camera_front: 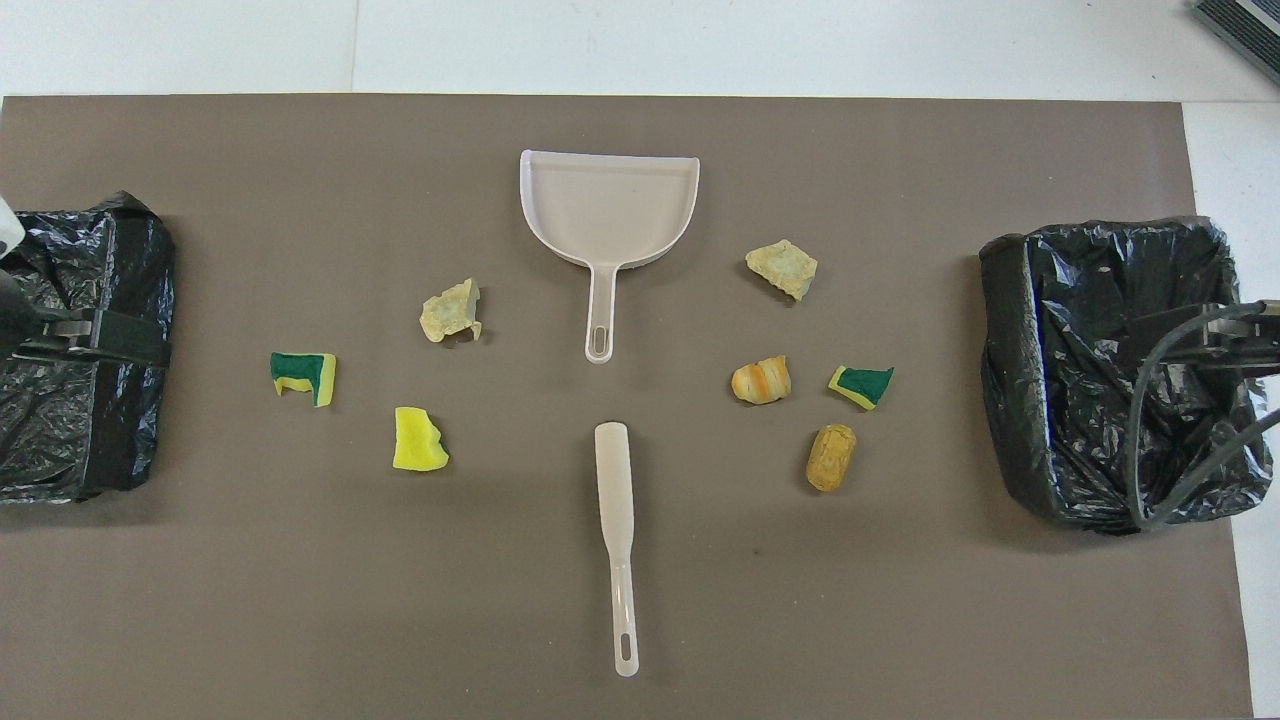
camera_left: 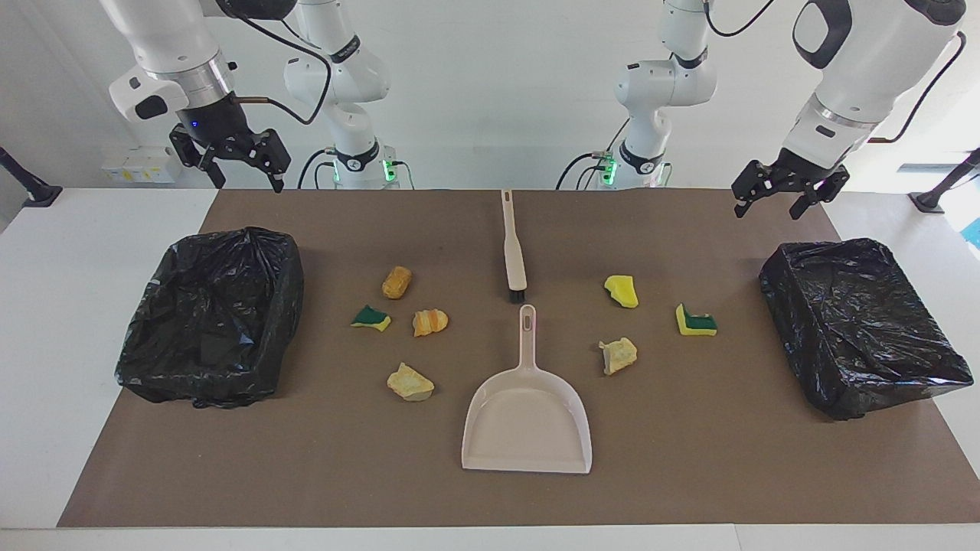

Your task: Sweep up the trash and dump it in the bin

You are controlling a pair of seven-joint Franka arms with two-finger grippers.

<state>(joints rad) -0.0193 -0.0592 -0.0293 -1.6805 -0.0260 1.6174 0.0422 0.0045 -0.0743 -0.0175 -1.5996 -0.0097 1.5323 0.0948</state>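
Several trash scraps lie on the brown mat around the beige dustpan (camera_left: 527,421) (camera_front: 610,205) and the beige brush (camera_left: 513,245) (camera_front: 614,510). Toward the right arm's end lie an orange-tan chunk (camera_left: 396,282) (camera_front: 831,457), a green-topped sponge piece (camera_left: 371,317) (camera_front: 861,385), an orange chunk (camera_left: 429,322) (camera_front: 761,380) and a tan chunk (camera_left: 410,382) (camera_front: 782,268). Toward the left arm's end lie a yellow sponge piece (camera_left: 621,291) (camera_front: 419,441), a green-topped piece (camera_left: 695,321) (camera_front: 304,374) and a tan piece (camera_left: 618,355) (camera_front: 449,312). My right gripper (camera_left: 249,182) and left gripper (camera_left: 769,210) hang open and empty, raised.
A bin lined with a black bag (camera_left: 153,360) (camera_front: 1010,400) stands at the right arm's end of the mat, under the right gripper. A second such bin (camera_left: 880,398) (camera_front: 130,430) stands at the left arm's end, under the left gripper. White table surrounds the mat.
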